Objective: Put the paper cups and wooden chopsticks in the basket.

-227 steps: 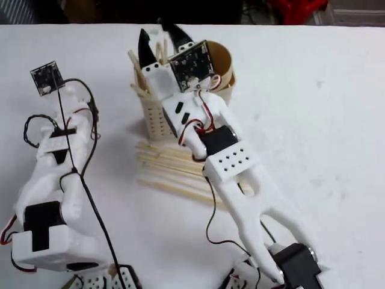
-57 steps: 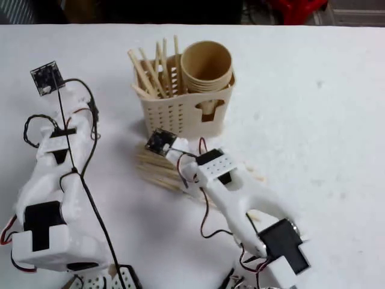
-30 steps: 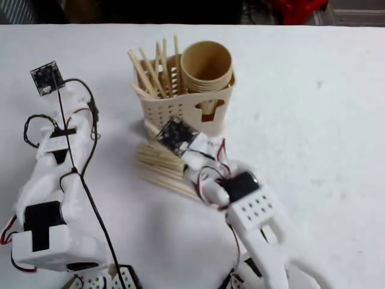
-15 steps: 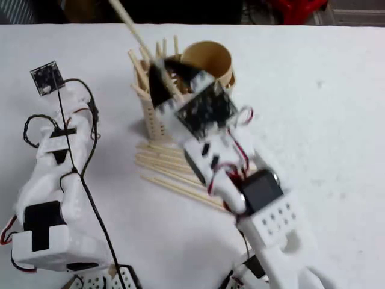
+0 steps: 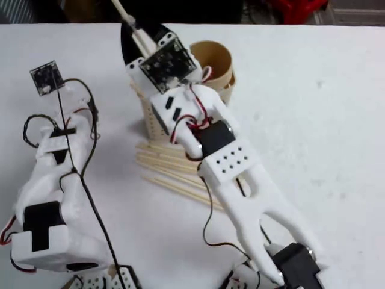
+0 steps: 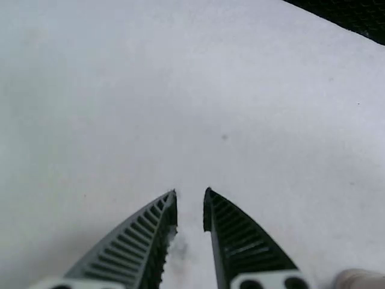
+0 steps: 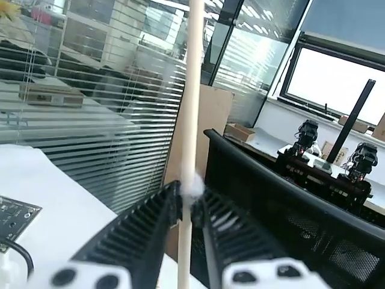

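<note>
The right jaws, clenched on one chopstick [image 7: 194, 90], have risen from the pile [image 5: 165, 171] on the desk [image 5: 313, 90] to above the basket [image 5: 151, 117] — apparently ready to drop. Left jaws — slightly parted, empty.

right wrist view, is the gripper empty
No, the right gripper is shut on a wooden chopstick that runs up between its fingers.

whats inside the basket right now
A stack of paper cups shows at one end of the basket. The right gripper and its arm, holding a chopstick above, cover the rest.
</note>
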`<act>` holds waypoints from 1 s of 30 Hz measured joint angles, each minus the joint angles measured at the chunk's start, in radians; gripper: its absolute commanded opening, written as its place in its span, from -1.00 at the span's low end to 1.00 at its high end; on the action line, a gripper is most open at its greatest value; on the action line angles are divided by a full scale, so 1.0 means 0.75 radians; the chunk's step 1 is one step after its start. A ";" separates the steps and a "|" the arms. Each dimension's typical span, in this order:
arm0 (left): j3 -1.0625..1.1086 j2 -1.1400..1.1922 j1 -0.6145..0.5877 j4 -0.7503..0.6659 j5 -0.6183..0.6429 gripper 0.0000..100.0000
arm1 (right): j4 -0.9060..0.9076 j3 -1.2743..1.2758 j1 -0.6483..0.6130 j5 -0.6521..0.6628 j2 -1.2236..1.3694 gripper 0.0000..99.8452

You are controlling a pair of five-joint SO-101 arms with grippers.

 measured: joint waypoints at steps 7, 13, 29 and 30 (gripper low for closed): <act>0.000 0.000 0.000 0.000 0.000 -0.81 | 0.082 -0.002 0.012 -0.094 0.000 -0.69; 0.000 0.000 0.000 0.000 0.000 -0.81 | 0.346 -0.002 0.053 -0.110 -0.014 -0.86; 0.000 0.000 0.000 0.000 0.000 -0.81 | 1.346 0.606 0.008 0.061 -0.460 -0.90; 0.000 0.000 0.000 0.000 0.000 -0.81 | 1.336 0.655 -0.023 0.115 -0.450 -0.90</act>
